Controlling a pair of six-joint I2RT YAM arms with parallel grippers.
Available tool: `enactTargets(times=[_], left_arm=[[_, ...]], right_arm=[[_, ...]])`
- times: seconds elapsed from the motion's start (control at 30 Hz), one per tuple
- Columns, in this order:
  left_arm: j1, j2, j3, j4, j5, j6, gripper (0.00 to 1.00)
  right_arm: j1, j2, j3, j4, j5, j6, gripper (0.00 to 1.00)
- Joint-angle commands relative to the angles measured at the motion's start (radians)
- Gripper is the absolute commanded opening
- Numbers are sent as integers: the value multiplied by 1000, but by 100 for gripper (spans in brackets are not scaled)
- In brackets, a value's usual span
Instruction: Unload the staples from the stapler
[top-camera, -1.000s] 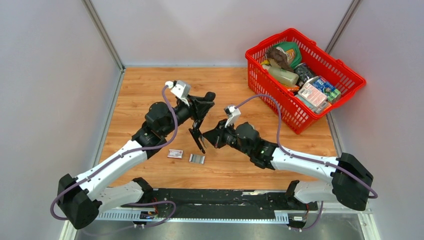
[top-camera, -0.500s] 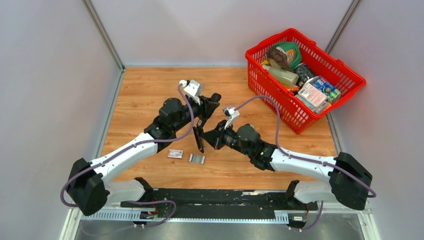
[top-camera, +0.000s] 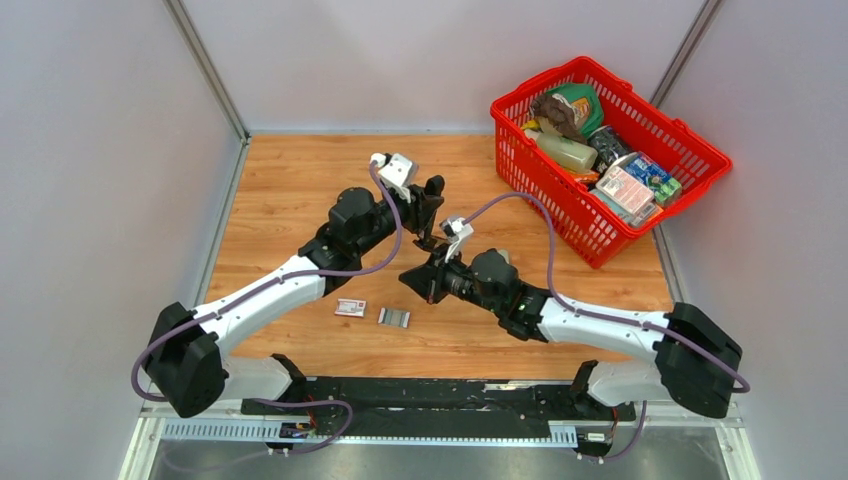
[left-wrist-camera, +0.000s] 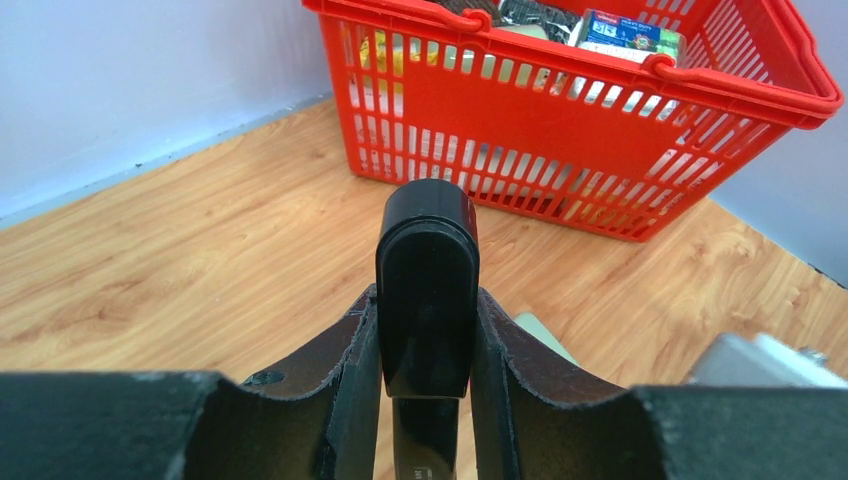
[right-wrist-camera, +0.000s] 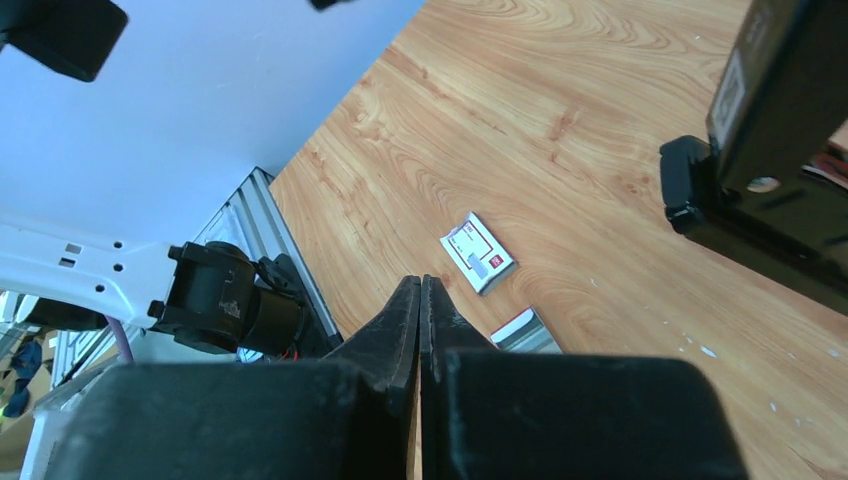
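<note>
Stapler (left-wrist-camera: 428, 280): black, clamped between the 2 fingers of the left end effector (left-wrist-camera: 428, 312), rounded end pointing past the fingertips, lifted off the bench (top-camera: 290, 190).
Staples (top-camera: 394, 317): 1 silvery ribbed strip lay flat on the bench, near a small red-and-white box (top-camera: 350, 308).
Left end effector: gripped the stapler.
Right end effector (right-wrist-camera: 420, 292): fingers pressed together, empty, hovering above the staples and near the stapler.
Red basket (top-camera: 700, 150): far right corner.

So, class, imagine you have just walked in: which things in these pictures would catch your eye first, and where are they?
The full red basket stands at the far right corner of the table. Mid-table, the left pincer grips the black stapler, while the right pincer is shut and empty beside it. A small red-and-white box lies toward the near edge.
</note>
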Motion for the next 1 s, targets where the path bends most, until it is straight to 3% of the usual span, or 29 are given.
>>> enactTargets(times=[0.0, 0.17, 0.33, 0.7, 0.97], left_arm=[[-5, -22, 74, 83, 5, 30, 0], [-5, -59, 69, 53, 11, 33, 0], [-5, -85, 99, -34, 35, 19, 0], [-6, -169, 129, -163, 120, -85, 0], [-5, -185, 117, -157, 143, -133, 0]], right_arm=[[6, -119, 48, -116, 83, -71, 0], [3, -248, 79, -357, 279, -148, 0], [-26, -331, 73, -425, 381, -208, 0], [-118, -224, 117, -371, 333, -287, 0], [-160, -115, 119, -289, 218, -269, 0]])
